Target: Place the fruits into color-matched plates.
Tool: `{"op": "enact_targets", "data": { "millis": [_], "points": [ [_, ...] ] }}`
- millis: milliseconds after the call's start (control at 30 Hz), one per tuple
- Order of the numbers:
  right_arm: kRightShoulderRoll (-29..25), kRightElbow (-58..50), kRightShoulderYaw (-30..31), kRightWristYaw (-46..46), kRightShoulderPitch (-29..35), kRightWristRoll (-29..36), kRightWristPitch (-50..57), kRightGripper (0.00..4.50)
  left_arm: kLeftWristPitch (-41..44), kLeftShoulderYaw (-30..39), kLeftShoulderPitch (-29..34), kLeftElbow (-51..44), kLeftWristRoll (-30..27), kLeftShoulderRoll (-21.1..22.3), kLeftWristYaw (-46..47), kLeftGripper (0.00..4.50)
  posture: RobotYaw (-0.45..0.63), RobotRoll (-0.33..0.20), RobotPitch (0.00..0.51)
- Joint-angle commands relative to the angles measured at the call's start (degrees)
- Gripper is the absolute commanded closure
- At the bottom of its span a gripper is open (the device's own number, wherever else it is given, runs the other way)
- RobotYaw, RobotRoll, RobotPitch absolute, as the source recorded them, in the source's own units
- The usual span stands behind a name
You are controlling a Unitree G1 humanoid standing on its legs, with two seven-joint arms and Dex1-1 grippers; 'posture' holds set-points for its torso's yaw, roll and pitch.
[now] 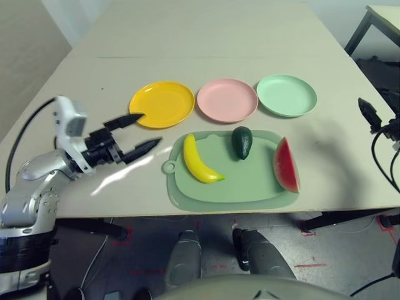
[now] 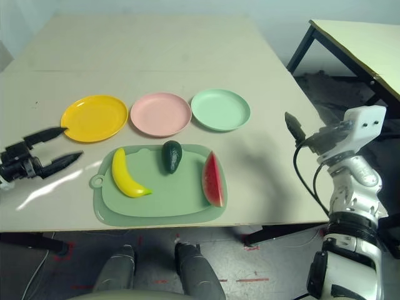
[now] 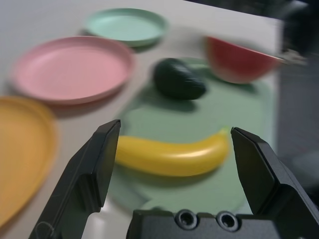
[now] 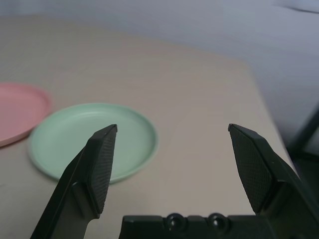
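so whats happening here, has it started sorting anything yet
Not yet. The banana, the avocado and the watermelon wedge all lie on the green mat, and the yellow plate, pink plate and mint green plate behind it hold nothing. The left gripper is open and empty beside the mat, pointing toward the banana. The right gripper is open and empty over the table's right side.

No legible text or labels.
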Motion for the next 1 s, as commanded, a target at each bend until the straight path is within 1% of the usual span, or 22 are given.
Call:
{"op": "enact_targets", "data": {
  "millis": [33,100,167,267,333,400,533,600,633,700,833,900,1000],
  "points": [
    [-2.99,-3.55,7.76,7.77,-1.81,-4.85,0.81,0.03,-0.29,-3.27,-2.39,-1.32,0.39,0.94,-4.75,0.0,-0.07,0.0,0.17],
    [-5.92,-4.86,13.35,13.84,-2.33,-9.79,-4.39,0.03,0.26,-4.45,-4.53,-1.45,-0.01,0.36,-5.81,0.0,-0.08,0.0,0.168],
    [-7.85,-5.7,17.66,18.45,-3.84,-13.59,-9.48,0.03,1.04,-5.07,-6.62,-0.97,-0.76,-0.64,-5.92,0.0,-0.09,0.0,0.164],
    [-6.54,-6.16,20.34,19.79,-8.21,-15.09,-11.39,0.03,0.64,-5.76,-8.31,0.94,-0.08,-1.82,-6.25,0.0,-0.1,0.0,0.159],
    [-6.06,-7.7,23.36,21.77,-9.76,-17.25,-13.86,0.03,-1.77,-6.5,-9.11,3.93,2.65,-1.98,-6.93,0.0,-0.09,0.0,0.157],
    [-6.95,-7.09,26.2,24.98,-10.85,-19.92,-18.78,0.03,-2.39,-6.61,-9.85,5.52,3.53,-2.35,-6.8,0.0,-0.1,0.0,0.156],
    [-8.44,-0.92,31.26,30.42,-17.22,-25.57,-31.88,0.03,-2.41,-6.65,-10.4,6.36,3.94,-2.98,-6.84,0.0,-0.1,0.0,0.162],
    [-8.49,-0.35,33.08,34.63,-19.74,-25.08,-34.54,0.03,-2.6,-6.99,-10.17,6.67,4.71,-3.03,-7.01,0.0,-0.09,0.0,0.165],
    [-8.77,-2.31,34.59,38.0,-20.58,-23.57,-34.95,0.03,-2.56,-7.32,-9.93,6.56,5.0,-3.27,-6.89,0.0,-0.08,0.0,0.165],
    [-10.34,-5.29,38.47,41.28,-21.78,-22.89,-37.88,0.03,-2.36,-7.72,-9.45,5.89,5.2,-3.89,-6.36,0.0,-0.08,0.0,0.164],
    [-13.72,-8.26,43.71,41.65,-22.34,-21.68,-39.93,0.03,-2.07,-7.63,-8.8,5.08,5.11,-4.4,-5.9,0.0,-0.08,0.0,0.166],
    [-15.13,-11.09,46.26,41.65,-23.13,-19.87,-38.67,0.03,-2.3,-7.73,-8.55,5.29,5.43,-4.46,-5.89,0.0,-0.08,0.0,0.165],
    [-14.67,-13.56,47.83,41.65,-24.97,-18.94,-37.93,0.03,-3.22,-8.43,-8.39,5.96,6.78,-4.38,-6.05,0.0,-0.08,0.0,0.164]
  ]
}}
